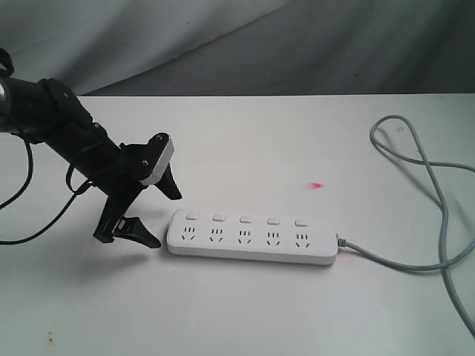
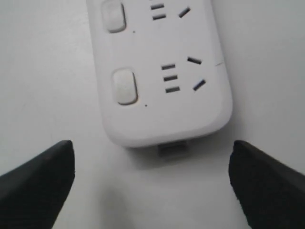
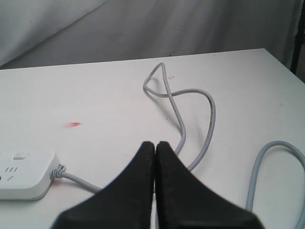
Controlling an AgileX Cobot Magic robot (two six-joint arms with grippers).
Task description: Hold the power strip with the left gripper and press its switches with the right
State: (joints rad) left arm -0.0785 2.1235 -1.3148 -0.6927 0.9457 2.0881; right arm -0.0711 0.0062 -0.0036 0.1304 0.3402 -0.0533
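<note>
Exterior view: the left pincer (image 1: 166,219) is spread apart just beside the power strip (image 1: 252,237) on the tabletop (image 1: 245,148). Only the right wrist view shows the right pincer (image 3: 155,144), pressed together.

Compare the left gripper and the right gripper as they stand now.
The left gripper is open, its fingers spread wide; the right gripper is shut, its fingers pressed together. The left gripper faces the rounded free end of the power strip across a small gap; the right gripper sits off the other end, by the grey cord. Both have black fingers, and neither touches the strip.
</note>
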